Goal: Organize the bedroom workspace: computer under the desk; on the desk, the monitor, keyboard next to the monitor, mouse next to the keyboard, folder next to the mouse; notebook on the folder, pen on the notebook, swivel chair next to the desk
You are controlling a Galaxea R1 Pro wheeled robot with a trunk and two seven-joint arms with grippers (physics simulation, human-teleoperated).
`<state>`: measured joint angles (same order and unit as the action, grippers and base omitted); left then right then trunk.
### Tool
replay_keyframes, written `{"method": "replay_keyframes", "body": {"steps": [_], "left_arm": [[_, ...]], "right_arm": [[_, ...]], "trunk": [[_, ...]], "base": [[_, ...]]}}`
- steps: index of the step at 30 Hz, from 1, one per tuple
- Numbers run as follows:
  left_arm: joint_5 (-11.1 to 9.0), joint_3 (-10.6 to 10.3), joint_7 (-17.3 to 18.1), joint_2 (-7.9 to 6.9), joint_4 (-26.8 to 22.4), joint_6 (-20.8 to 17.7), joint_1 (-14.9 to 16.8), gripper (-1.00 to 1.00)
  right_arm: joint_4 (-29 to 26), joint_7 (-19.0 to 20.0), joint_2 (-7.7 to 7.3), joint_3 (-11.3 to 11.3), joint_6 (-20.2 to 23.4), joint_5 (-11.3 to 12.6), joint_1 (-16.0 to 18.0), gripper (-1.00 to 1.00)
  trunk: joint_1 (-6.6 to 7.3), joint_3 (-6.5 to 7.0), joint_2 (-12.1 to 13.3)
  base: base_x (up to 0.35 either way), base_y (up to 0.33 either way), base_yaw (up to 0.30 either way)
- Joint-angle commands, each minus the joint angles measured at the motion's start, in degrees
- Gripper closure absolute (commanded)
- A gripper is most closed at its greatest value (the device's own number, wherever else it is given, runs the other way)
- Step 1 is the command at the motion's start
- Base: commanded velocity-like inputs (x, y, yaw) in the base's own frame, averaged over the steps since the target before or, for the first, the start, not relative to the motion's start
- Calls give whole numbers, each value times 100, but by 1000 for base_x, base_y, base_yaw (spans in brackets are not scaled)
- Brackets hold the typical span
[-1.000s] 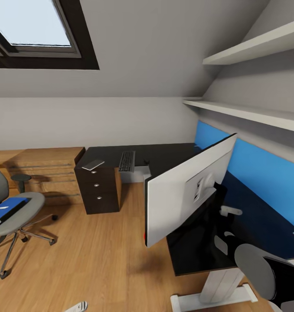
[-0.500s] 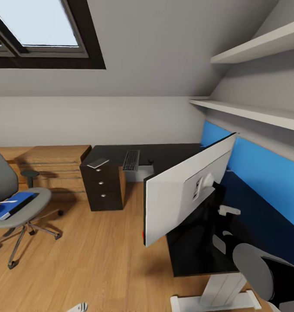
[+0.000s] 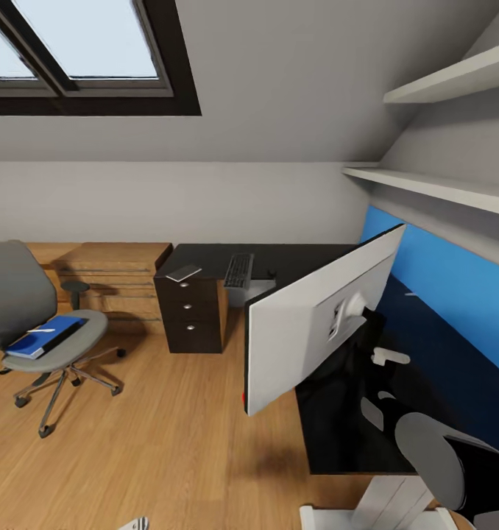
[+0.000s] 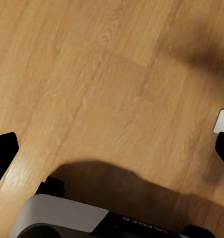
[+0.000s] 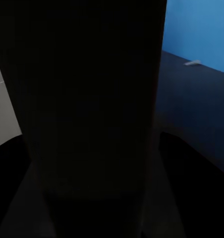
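Bright blue flat folder [image 3: 45, 335] is seen lying on the grey upholstered swivel chair [image 3: 54, 352] well off to the robot's left, long axis angled toward the glossy black L-shaped desk [image 3: 279, 259], so the left arm is judged nearer.

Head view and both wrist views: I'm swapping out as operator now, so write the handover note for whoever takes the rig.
Left gripper: open, empty, over bare floor. Right gripper: holding the monitor, its view is dark.
Monitor is held up by the right gripper, white back toward the camera. Keyboard lies on the desk's far wing.
Folder lies on the swivel chair, away from the desk.
Left: folder, notebook, pen, mouse, chair.
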<state>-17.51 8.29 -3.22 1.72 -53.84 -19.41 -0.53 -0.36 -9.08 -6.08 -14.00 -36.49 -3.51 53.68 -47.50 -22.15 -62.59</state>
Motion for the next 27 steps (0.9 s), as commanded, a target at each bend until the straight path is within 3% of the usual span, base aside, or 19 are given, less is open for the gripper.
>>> {"method": "replay_keyframes", "body": {"steps": [1,10,27], "left_arm": [[-60,6,-30,4,-14,-33,0,-100],[-60,13,-30,4,-13,-34,0,-100],[-67,32,-36,-5,29,-36,0,-100]], "right_arm": [[106,-15,2,-131,11,-177,2,100],[106,-15,1,-135,10,-177,2,100],[106,-6,-12,-132,2,-202,2,100]], "trunk": [[-2,-7,-3],[-2,-7,-3],[-2,-7,-3]], "base": [[0,-47,14],[0,-131,3],[2,-10,0]]}}
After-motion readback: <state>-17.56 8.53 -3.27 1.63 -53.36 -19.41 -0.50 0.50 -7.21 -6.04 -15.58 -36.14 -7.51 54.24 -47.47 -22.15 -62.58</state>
